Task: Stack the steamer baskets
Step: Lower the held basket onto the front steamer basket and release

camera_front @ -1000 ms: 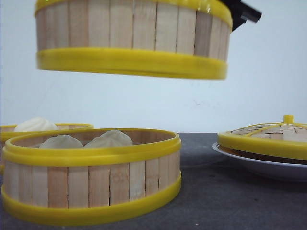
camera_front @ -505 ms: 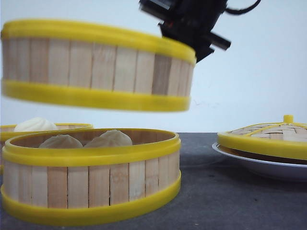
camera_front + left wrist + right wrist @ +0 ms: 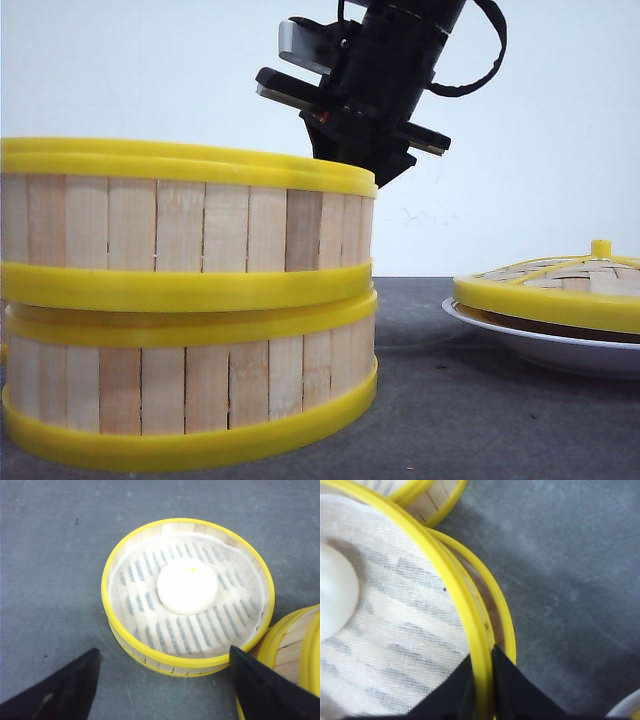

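Two steamer baskets are stacked at the front left. The upper basket [image 3: 180, 220] rests on the lower basket [image 3: 190, 390], a little off centre, so the lower rim [image 3: 503, 615] shows beside it. My right gripper [image 3: 482, 662] is shut on the upper basket's yellow rim, one finger inside and one outside. The upper basket holds a cloth liner [image 3: 395, 620] and a white bun [image 3: 335, 597]. A third basket [image 3: 187, 595] with one bun stands on the table beside the stack [image 3: 300, 655]. My left gripper [image 3: 162, 680] hangs open above its near edge, holding nothing.
At the right a domed woven lid [image 3: 560, 285] with a yellow rim and knob lies on a white plate [image 3: 540, 345]. The table is dark grey [image 3: 450, 420]. The right arm [image 3: 380, 80] rises behind the stack.
The held basket has come down and to the left onto the lower basket, covering its buns. The basket behind is now hidden in the front view.
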Controlling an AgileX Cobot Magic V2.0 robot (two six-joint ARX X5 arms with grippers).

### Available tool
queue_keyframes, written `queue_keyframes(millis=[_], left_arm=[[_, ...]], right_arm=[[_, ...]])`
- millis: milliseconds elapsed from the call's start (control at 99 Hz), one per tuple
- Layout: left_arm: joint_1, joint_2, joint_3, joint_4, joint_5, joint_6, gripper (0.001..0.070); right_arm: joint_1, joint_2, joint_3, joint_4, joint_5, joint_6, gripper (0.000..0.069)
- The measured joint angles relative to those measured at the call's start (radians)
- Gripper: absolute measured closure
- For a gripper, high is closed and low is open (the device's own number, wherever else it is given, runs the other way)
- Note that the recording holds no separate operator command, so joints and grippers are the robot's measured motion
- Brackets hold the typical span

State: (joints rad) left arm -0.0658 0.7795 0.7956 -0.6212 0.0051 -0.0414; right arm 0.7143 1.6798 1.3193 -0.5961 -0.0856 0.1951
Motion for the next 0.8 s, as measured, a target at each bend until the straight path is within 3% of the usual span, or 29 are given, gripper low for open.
queue_keyframes(millis=[283, 798], left_arm=[[0.000, 0.000, 0.000, 0.000, 0.000, 0.000, 0.0209], [0.000, 0.000, 0.000, 0.000, 0.000, 0.000, 0.0209]], right_arm=[[0.000, 0.000, 0.000, 0.002, 0.062, 0.007, 0.0672], [0.006, 0.007, 0.000, 0.001, 0.087, 0.012, 0.0673]])
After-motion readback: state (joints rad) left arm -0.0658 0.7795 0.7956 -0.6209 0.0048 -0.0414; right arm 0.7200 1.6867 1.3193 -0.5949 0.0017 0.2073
